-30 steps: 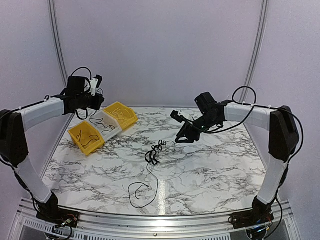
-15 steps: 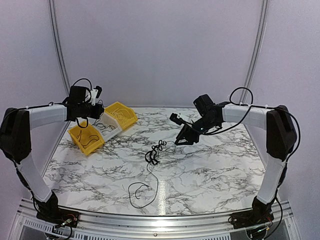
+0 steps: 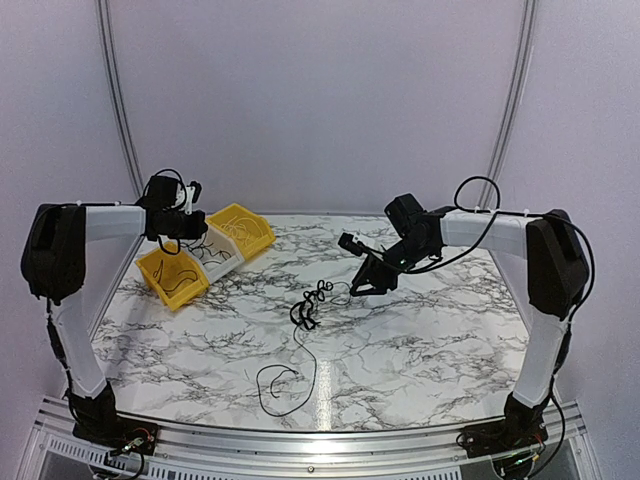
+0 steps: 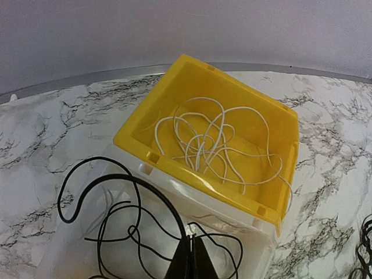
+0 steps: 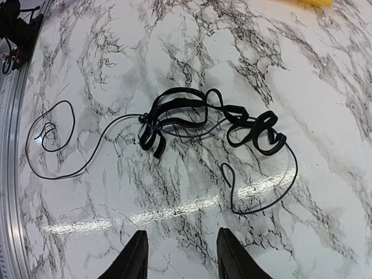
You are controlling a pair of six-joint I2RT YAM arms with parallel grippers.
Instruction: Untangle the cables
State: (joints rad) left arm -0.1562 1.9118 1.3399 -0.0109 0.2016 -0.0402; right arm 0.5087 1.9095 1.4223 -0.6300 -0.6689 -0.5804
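The cables (image 3: pixel 311 301) lie in a black curly clump mid-table, with a thin tail running to a loop (image 3: pixel 284 385) near the front. In the right wrist view the clump (image 5: pixel 192 113) lies ahead of my right gripper (image 5: pixel 183 256), which is open and empty just above the marble. My right gripper (image 3: pixel 362 280) sits just right of the clump. My left gripper (image 3: pixel 190 218) hovers over the bins at the far left. In the left wrist view my left gripper (image 4: pixel 192 258) is shut on a black cable (image 4: pixel 125 186) that loops over the white bin (image 4: pixel 232 218).
Three bins stand in a row at the far left: a yellow bin (image 3: pixel 172 275) with a black wire, the white bin (image 3: pixel 212 250), and a yellow bin (image 3: pixel 242 230) holding white cable (image 4: pixel 212 139). The metal table rim (image 3: pixel 300 438) runs along the front.
My left gripper has dropped over the bins. My right gripper has hardly moved. The clump has not moved.
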